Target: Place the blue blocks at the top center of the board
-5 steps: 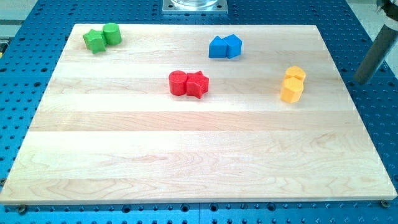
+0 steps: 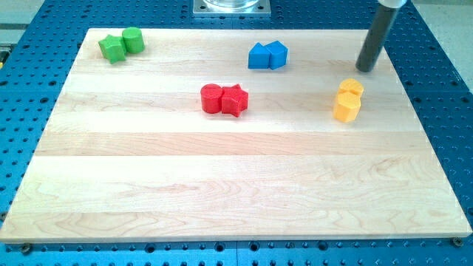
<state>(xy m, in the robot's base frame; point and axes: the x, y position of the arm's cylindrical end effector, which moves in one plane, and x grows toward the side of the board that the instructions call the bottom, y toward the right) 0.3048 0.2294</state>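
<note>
Bare surface (image 2: 222,185) is lying open across the view's lower half. The two blue blocks (image 2: 267,55) are sitting touching near the top edge, just right of centre. My tip (image 2: 364,70), a plain rod holding nothing, is standing well to their right, just above the yellow blocks (image 2: 348,100), upright.
</note>
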